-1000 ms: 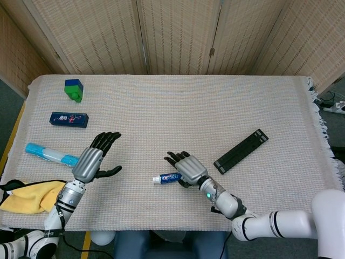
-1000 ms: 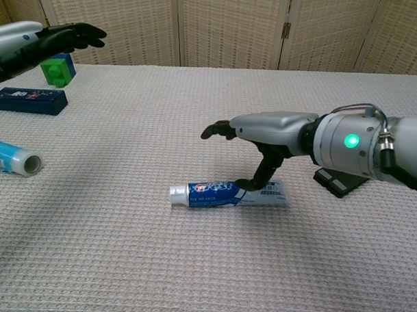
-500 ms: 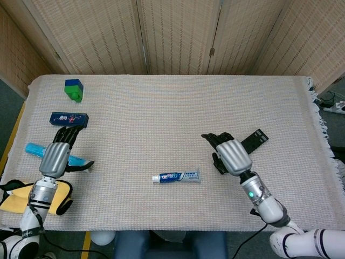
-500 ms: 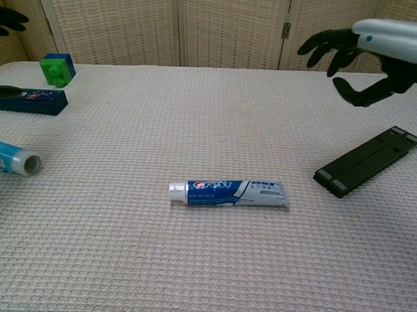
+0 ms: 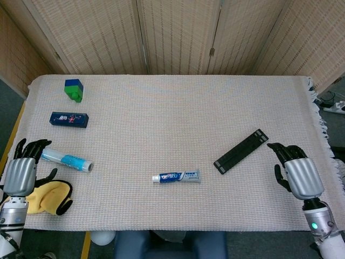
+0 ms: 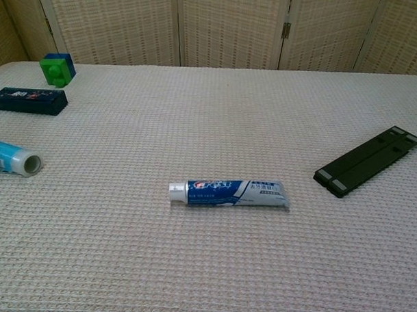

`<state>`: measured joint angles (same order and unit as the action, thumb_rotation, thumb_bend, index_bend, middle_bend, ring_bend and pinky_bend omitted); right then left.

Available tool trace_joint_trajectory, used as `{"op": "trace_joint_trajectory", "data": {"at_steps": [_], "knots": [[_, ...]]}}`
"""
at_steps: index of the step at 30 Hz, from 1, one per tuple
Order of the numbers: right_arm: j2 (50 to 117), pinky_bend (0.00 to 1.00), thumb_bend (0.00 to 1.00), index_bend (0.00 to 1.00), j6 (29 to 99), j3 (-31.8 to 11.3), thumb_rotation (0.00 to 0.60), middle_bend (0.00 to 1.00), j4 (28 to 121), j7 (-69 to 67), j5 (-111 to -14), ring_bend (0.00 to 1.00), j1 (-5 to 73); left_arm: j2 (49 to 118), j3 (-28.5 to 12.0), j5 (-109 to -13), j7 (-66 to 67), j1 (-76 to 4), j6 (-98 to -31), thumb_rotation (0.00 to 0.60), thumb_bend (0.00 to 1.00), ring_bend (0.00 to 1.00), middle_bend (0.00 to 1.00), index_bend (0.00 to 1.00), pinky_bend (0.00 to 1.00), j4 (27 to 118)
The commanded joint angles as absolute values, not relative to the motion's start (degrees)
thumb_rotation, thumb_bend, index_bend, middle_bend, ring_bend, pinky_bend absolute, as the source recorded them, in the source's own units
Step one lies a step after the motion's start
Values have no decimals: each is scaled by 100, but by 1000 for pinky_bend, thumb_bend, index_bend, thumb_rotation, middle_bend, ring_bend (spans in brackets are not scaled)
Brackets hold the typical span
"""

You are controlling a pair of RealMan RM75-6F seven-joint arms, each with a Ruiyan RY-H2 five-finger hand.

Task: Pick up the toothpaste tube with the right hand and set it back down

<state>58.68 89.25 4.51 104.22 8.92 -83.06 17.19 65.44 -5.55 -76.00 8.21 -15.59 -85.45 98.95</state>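
The blue and white toothpaste tube [image 5: 177, 176] [image 6: 228, 193] lies flat near the table's front middle, cap pointing left, with nothing touching it. My right hand [image 5: 298, 174] hovers at the front right edge of the table, far to the right of the tube, fingers apart and empty. At the front left edge my left hand [image 5: 21, 170] is also empty with fingers spread. Neither hand shows in the chest view.
A black flat bar [image 5: 241, 150] [image 6: 367, 160] lies right of the tube. On the left are a light blue roll [image 5: 66, 159] [image 6: 12, 157], a dark blue box [image 5: 69, 119] [image 6: 29, 100], a green and blue block [image 5: 74, 89] [image 6: 57, 68] and a yellow cloth [image 5: 42, 196].
My right hand let go of the tube and drew back to the front right edge. My left hand withdrew to the front left edge. The tube stays flat on the table.
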Motion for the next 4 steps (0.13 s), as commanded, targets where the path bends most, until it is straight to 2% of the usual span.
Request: {"op": "trace_joint_trajectory", "data": {"at_steps": [1,4], "knots": [[5848,217,699,194,9183,599,600,230,10193,606,-8367,285,1306,6525,-432,-7723,963,-1334,-8799,600,330,188,216,216,0,10030],[5902,217,699,193,9329,617,600,225,10079,362,-8398,277,1051,6584,-346,-7896,1089,-1193,-8980,600,330,188,216,217,0,10078]]}}
